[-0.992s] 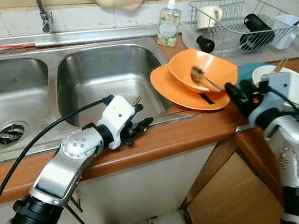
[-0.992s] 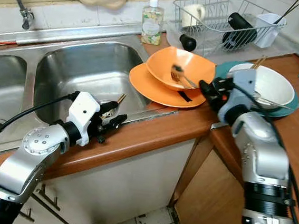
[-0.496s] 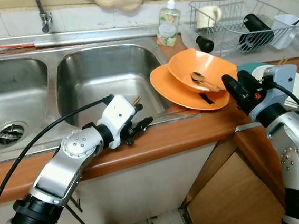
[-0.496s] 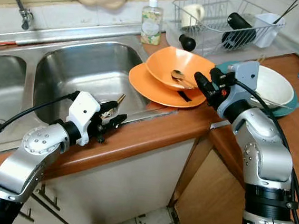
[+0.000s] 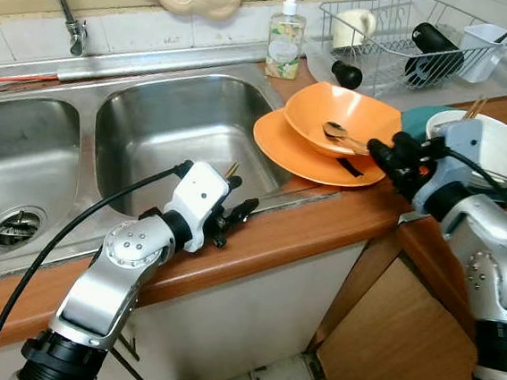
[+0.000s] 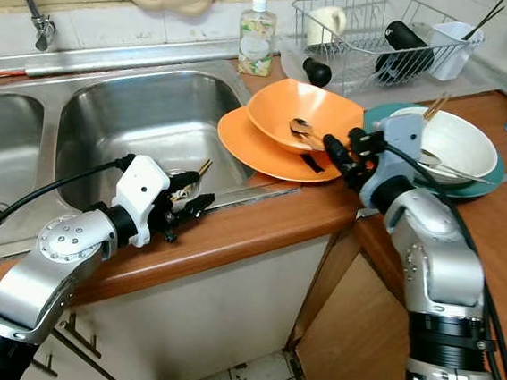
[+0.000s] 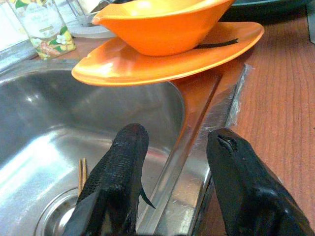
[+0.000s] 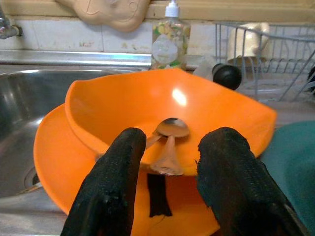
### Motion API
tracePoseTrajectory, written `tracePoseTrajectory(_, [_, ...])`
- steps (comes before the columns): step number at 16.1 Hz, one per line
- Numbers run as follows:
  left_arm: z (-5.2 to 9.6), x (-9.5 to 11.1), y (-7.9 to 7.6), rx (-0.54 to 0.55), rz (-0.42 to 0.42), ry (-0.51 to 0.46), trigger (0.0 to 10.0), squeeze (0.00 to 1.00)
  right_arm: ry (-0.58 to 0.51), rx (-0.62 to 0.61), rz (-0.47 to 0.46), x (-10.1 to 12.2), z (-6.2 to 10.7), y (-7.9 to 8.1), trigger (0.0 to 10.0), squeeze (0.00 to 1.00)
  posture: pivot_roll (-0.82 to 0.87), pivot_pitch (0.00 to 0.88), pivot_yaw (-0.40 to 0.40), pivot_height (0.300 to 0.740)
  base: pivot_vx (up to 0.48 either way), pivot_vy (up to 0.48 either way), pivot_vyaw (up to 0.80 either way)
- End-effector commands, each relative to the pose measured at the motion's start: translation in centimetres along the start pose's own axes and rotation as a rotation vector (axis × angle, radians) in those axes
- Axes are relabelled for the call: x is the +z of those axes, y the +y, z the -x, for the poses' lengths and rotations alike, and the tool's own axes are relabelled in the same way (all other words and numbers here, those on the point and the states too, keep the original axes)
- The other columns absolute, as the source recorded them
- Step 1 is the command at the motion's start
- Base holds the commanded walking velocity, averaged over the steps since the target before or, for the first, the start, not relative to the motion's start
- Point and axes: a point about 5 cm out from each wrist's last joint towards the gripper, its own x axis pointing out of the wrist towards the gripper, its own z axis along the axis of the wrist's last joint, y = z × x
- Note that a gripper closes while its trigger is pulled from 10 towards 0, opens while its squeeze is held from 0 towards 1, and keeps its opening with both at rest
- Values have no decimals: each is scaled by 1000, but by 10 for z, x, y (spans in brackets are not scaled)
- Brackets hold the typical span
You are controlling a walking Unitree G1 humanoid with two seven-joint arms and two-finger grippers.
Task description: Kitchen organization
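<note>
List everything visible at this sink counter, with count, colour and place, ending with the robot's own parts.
Sink: one, steel, two basins, set in the wooden counter.
Tap: one, steel, behind the basins.
Soap bottle: one, clear with white pump, behind the sink's corner.
Orange bowl: one, on the orange plate.
Orange plate: one, partly over the sink edge.
Spoon: one, metal, inside the orange bowl.
White bowl: one, on a teal plate, holding chopsticks.
Dish rack: one, wire, back right, holding a cup and black items.
Left gripper: open, over the sink rim.
Right gripper: open, at the orange bowl's rim.
</note>
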Motion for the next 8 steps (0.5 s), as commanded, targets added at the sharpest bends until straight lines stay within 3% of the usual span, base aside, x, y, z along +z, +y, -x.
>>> tracePoseTrajectory(1, [0, 2, 3, 6, -21, -3, 10000, 0, -1, 10, 2, 2, -3, 2, 10000, 0, -19, 0, 67, 740, 0, 0, 0])
tracePoseTrajectory(5, [0, 2, 2, 3, -21, -3, 10000, 0, 11, -3, -13, -1, -6, -1, 10000, 0, -20, 0, 68, 740, 0, 0, 0])
tracePoseTrajectory(7, [-1, 3, 2, 2, -21, -6, 10000, 0, 14, 16, -42, -3, -8, 1, 0, 0, -20, 0, 69, 740, 0, 0, 0])
tracePoseTrajectory(8, [-1, 3, 1, 1, -22, -7, 10000, 0, 13, 19, -57, -4, -8, 1, 0, 0, -18, 0, 69, 740, 0, 0, 0])
